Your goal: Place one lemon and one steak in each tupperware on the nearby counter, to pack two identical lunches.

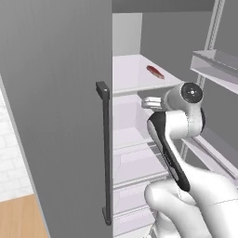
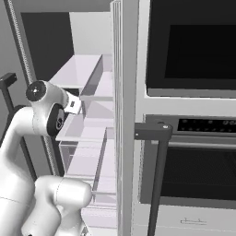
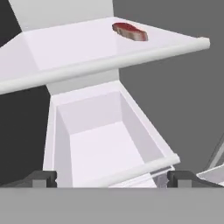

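An open grey refrigerator door with a long dark vertical handle [image 1: 106, 153] stood before pale white interior shelves [image 1: 135, 74] and a deep white drawer bin [image 3: 105, 144], while a black built-in oven with a dark bar handle [image 2: 154, 131] sat beside it, and white brick wall [image 1: 11, 153] showed at left.

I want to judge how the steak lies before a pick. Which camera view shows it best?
The hand view: the steak lies flat on the white fridge shelf, large enough to show its marbled red surface. The left base view shows it as a small red sliver on that shelf. In the right base view I cannot make it out.
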You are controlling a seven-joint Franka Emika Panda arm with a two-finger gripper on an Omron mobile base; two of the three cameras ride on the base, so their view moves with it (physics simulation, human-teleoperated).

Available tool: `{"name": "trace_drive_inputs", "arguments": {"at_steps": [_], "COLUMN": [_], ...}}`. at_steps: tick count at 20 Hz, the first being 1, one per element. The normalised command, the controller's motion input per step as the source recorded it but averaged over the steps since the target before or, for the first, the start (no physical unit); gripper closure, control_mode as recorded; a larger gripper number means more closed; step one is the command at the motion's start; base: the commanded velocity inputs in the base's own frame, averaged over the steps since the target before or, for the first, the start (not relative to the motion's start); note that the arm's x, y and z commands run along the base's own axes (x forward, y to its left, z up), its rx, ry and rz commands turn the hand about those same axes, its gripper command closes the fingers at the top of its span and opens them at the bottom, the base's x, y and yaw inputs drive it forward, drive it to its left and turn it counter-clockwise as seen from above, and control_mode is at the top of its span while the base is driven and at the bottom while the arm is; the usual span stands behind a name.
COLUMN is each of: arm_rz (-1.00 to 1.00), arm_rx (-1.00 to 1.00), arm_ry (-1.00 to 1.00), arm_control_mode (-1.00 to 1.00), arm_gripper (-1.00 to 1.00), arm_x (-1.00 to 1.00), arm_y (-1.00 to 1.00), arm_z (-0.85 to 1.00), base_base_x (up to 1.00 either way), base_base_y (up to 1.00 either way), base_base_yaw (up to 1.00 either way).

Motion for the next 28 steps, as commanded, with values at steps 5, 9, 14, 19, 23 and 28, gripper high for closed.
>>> {"name": "trace_drive_inputs", "arguments": {"at_steps": [5, 9, 14, 19, 23, 28], "arm_rz": [0.01, 0.00, 0.00, 0.00, 0.00, 0.00], "arm_rx": [0.00, 0.00, -0.02, 0.00, -0.02, -0.05], "arm_ry": [-0.05, 0.09, 0.03, 0.21, 0.06, 0.00], "arm_control_mode": [-1.00, -1.00, -1.00, -1.00, -1.00, -1.00], "arm_gripper": [-1.00, -1.00, -1.00, -1.00, -1.00, -1.00], "arm_x": [0.16, -0.18, 0.29, 1.00, 0.98, 0.92], "arm_y": [0.00, -0.10, -0.04, -0.20, -0.15, -0.17], "arm_z": [1.00, 1.00, 0.27, -0.02, -0.17, -0.43], "base_base_x": [0.00, 0.00, 0.00, 0.00, 0.00, 0.00], "base_base_y": [0.00, 0.00, 0.00, 0.00, 0.00, 0.00], "base_base_yaw": [0.00, 0.00, 0.00, 0.00, 0.00, 0.00]}}
